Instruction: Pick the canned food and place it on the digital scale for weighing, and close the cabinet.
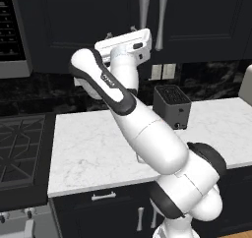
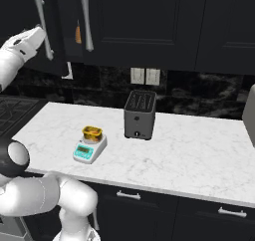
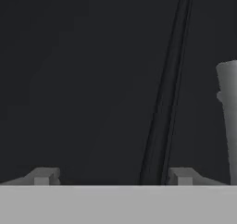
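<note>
White marbled counter (image 2: 184, 155), the digital scale (image 2: 89, 150) bearing the canned food (image 2: 92, 133) on its plate, dark toaster (image 2: 140, 114) behind to the right, gripper (image 3: 114, 177) (fingers wide apart) before the cabinet's dark door (image 3: 92, 79), silver handle (image 3: 229, 116) beside.

In the left base view, the scale's place is mostly covered by the arm (image 1: 152, 138). In the right base view, the toaster's (image 2: 140, 116) slots are too small to be read into, and the stove (image 2: 17, 115) is cut off by the left edge. In the hand view, the bar handle (image 3: 229, 116) is cut off by the right edge.
</note>
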Controlling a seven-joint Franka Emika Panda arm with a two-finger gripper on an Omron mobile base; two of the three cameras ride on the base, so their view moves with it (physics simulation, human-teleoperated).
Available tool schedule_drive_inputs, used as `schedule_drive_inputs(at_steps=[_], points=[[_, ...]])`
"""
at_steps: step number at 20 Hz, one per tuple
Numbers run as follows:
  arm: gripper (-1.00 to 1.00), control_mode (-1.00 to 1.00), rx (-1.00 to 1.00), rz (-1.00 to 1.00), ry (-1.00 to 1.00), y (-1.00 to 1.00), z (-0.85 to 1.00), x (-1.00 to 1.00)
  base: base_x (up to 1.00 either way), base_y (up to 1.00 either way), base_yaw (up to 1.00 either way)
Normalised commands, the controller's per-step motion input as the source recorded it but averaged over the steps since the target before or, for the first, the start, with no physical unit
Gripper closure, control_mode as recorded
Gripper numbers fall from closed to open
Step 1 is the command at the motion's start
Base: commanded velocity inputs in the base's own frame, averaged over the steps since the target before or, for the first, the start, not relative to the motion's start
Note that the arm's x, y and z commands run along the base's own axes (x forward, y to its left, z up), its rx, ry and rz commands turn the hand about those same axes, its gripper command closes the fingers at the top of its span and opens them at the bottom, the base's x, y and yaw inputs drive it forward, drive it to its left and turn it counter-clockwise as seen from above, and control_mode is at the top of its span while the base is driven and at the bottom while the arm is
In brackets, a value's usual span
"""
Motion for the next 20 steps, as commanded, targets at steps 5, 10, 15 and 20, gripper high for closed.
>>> schedule_drive_inputs(at_steps=[5,10,15,20], points=[[-1.00,-1.00,-0.51,-0.34,-0.02,0.00,-0.13,1.00,0.00,0.00,0.00],[-1.00,-1.00,-0.41,-0.28,-0.19,0.00,-0.06,0.54,0.00,0.00,0.00],[-1.00,-1.00,-0.26,-0.23,-0.07,-0.13,-0.12,0.46,0.00,0.00,0.00],[-1.00,-1.00,-0.05,-0.05,0.02,-0.35,-0.35,0.92,0.00,0.00,0.00]])
